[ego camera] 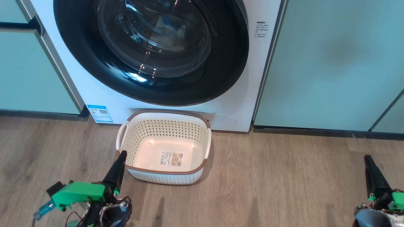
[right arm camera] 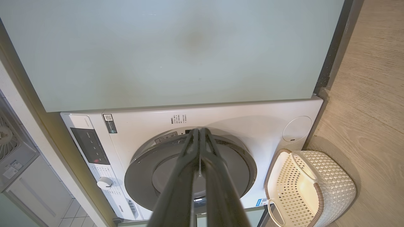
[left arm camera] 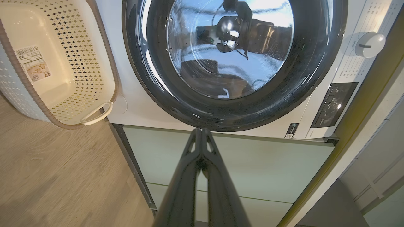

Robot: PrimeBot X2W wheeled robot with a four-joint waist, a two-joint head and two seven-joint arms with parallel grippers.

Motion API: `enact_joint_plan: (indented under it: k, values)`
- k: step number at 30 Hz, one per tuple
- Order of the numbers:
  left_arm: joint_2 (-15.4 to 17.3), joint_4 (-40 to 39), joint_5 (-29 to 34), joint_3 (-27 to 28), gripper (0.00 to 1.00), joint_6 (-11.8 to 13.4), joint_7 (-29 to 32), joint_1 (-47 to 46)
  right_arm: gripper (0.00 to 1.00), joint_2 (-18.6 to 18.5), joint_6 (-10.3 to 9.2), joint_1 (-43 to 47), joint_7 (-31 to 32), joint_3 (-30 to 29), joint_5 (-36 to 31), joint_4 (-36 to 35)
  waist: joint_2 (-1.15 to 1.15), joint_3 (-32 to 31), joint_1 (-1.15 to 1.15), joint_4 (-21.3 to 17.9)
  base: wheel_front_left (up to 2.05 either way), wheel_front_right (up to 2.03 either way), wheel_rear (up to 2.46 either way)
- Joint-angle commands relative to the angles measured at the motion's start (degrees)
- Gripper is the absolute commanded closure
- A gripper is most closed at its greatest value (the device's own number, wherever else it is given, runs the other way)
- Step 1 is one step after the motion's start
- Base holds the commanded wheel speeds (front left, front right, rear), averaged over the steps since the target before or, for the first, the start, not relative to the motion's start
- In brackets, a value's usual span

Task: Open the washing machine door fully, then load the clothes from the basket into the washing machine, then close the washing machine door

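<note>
We see basket [ego camera: 164,130] empty, washing machine door [ego camera: 151,53] shut, left gripper [ego camera: 121,156], right gripper [ego camera: 367,159] clenched empty; likely done, only retreat left

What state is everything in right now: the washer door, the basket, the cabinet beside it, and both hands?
washing machine door: closed.
basket: upright on the floor, empty, bottom label uncovered.
cabinet door: closed.
left hand: shut, holding nothing.
right hand: shut, holding nothing.
</note>
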Motion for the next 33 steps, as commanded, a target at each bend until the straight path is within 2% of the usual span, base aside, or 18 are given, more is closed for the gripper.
enact_joint_plan:
  k: [1,33]
  values:
    - [0.48,-1.57,-0.09,2.01,1.0,-0.49,0.34,-3.13,1.0,-0.77,-0.16,-2.99,0.51,0.79,-0.15,-1.84,0.0,0.0,0.0,0.0,0.0,0.0,0.0]
    - [0.22,-1.56,0.23,2.39,1.0,-0.49,0.65,-3.17,1.0,-0.38,-0.16,-3.04,0.96,0.23,-0.61,-1.81,0.0,0.0,0.0,0.0,0.0,0.0,0.0]
